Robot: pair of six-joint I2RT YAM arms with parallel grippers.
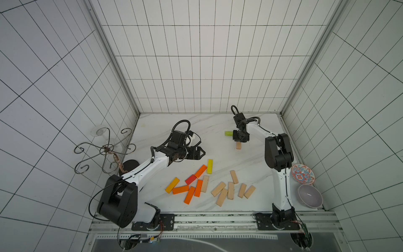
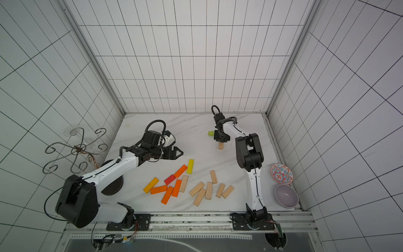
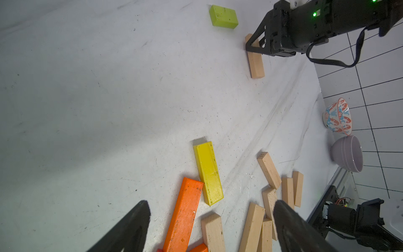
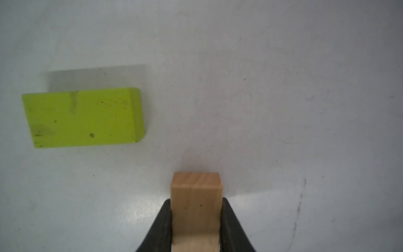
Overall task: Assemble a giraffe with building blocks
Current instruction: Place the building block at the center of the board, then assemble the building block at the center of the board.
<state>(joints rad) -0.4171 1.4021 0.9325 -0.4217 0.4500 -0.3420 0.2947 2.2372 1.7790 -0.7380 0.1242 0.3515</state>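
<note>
My right jaws clamp a wood block (image 4: 196, 209) just beside the green block (image 4: 82, 117); my left jaws stand wide and empty, well apart from that green block.

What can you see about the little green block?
The green block is a short, lime-coloured brick with rounded edges, seemingly painted wood, speckled with small dark marks. It lies alone on the white table, away from the block pile. Only the table touches it. The plain wooden block gripped in the right claw is nearby, with a clear gap between them.
</note>
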